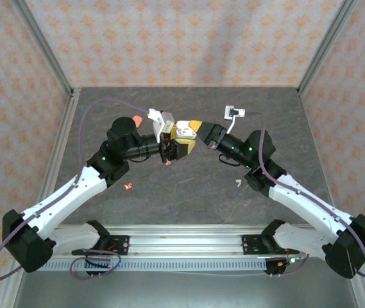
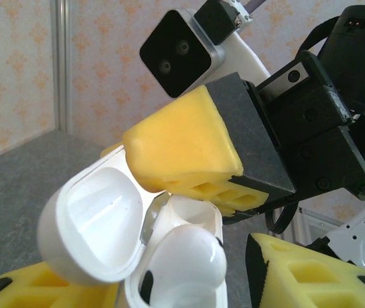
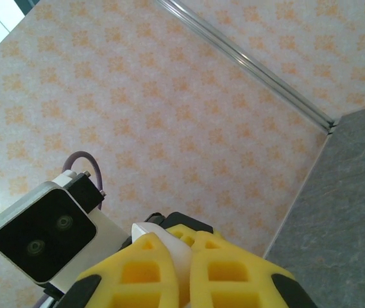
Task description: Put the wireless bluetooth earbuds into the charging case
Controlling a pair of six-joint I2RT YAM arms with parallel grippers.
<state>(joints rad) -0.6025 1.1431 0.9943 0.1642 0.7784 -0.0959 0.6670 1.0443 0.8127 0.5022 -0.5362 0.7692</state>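
1. Charging case (image 2: 99,224): lid open, up off the desk (image 1: 188,192), w/ white earbud (image 2: 192,256) seated inside.
2. L tool (image 2: 169,292): released, fingers either side of case, gap on one side.
3. R tool (image 3: 185,250): clenched on white piece (image 3: 150,231) at case rim; can't tell which part.
4. Pink earbud (image 1: 127,186): on desk, well apart from case.

- The charging case (image 2: 188,256) runs off the bottom edge in the left wrist view; a white earbud sits in its base.
- From the right wrist, the case is a white sliver between the pressed-together fingers of the right claw (image 3: 185,276) (the rest is hidden).
- On the tabletop (image 1: 188,199), a coral speck (image 1: 127,187) and a white speck (image 1: 238,182) are too small to make out.
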